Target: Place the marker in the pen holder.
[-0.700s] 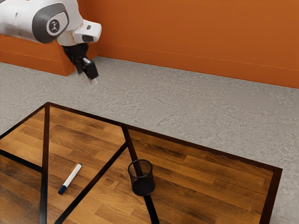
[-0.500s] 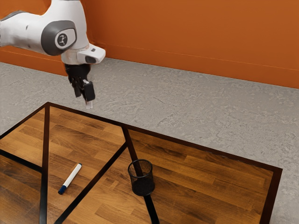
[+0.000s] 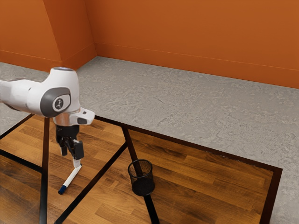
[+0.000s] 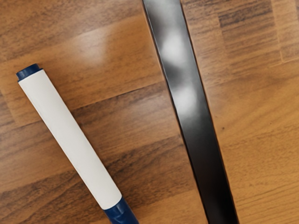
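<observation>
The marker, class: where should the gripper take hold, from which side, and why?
Probably mid-barrel, from straight above, the gripper closing across its width: the marker lies flat on the table, its white barrel long, straight and slim.

Below the pincer (image 3: pixel 70 157) the dark-edged table (image 3: pixel 201 177) is spread; the marker (image 3: pixel 72 176) is laid nearby, the pen holder (image 3: pixel 142 186) placed farther off.

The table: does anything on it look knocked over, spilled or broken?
No, nothing stands out. The pen holder stands upright on the table, and its mesh looks undamaged. The marker lies on its side, with no visible crack or ink around it.
</observation>
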Tool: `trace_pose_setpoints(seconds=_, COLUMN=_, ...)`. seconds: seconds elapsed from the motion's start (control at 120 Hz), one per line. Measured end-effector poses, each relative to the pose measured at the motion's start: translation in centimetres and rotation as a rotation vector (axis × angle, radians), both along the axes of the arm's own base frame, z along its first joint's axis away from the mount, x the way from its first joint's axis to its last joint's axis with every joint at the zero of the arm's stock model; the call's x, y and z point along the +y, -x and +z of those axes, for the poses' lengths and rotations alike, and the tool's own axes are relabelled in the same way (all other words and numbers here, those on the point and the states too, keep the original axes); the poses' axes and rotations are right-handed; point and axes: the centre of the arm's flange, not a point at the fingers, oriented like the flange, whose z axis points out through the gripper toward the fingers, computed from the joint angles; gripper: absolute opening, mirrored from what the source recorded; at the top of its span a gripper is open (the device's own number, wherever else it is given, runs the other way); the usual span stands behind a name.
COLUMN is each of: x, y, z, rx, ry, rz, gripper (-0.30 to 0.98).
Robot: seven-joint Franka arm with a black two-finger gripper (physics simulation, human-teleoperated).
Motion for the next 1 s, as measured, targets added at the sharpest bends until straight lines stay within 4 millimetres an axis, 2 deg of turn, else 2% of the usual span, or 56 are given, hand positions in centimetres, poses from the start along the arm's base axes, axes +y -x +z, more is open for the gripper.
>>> trace_pose_setpoints(seconds=0.142, x=0.0, y=1.1, z=-2.8, rx=-0.032, ry=0.001, rz=0.024, gripper=0.68)
trace_pose_setpoints(seconds=0.35, x=1.8, y=1.0, z=-4.8, rx=-0.064, ry=0.010, rz=0.086, gripper=0.68)
trace_pose_setpoints(seconds=0.575, x=3.6, y=0.9, z=-6.4, rx=-0.072, ry=0.021, rz=0.152, gripper=0.62)
trace_pose_setpoints(seconds=0.792, x=2.6, y=-0.1, z=-7.2, rx=-0.083, ry=0.029, rz=0.152, gripper=0.52)
trace_pose_setpoints(seconds=1.0, x=3.5, y=-1.2, z=-7.7, rx=-0.090, ry=0.036, rz=0.178, gripper=0.47)
